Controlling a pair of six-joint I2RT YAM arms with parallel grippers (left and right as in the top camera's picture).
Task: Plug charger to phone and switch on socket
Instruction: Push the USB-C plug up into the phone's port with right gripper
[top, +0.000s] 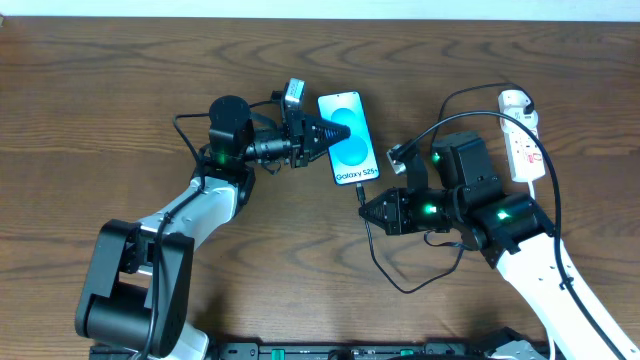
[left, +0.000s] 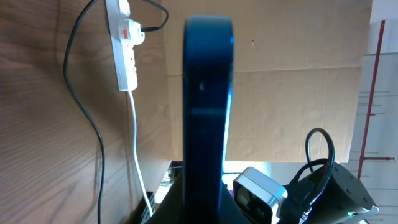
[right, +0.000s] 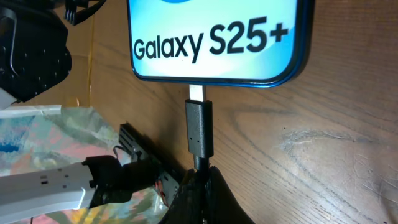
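The left gripper (top: 322, 135) pinches the phone's (top: 350, 138) left edge, likely to brace it against the push. The right gripper (right: 200, 177) pinches the charger (right: 199, 127) just behind its connector, lined up with the phone's near port; its metal tip shows, seemingly not fully seated. The socket (top: 522, 140) lies far right.

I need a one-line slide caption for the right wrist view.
Right gripper holds the charger connector at the phone, metal tip partly exposed.

The phone (top: 348, 138) is held above mid-counter (top: 100, 120). The socket (top: 520, 135) lies well to its right. The charger (right: 199, 127) tip touches the phone's near end, its cable looping back behind it.
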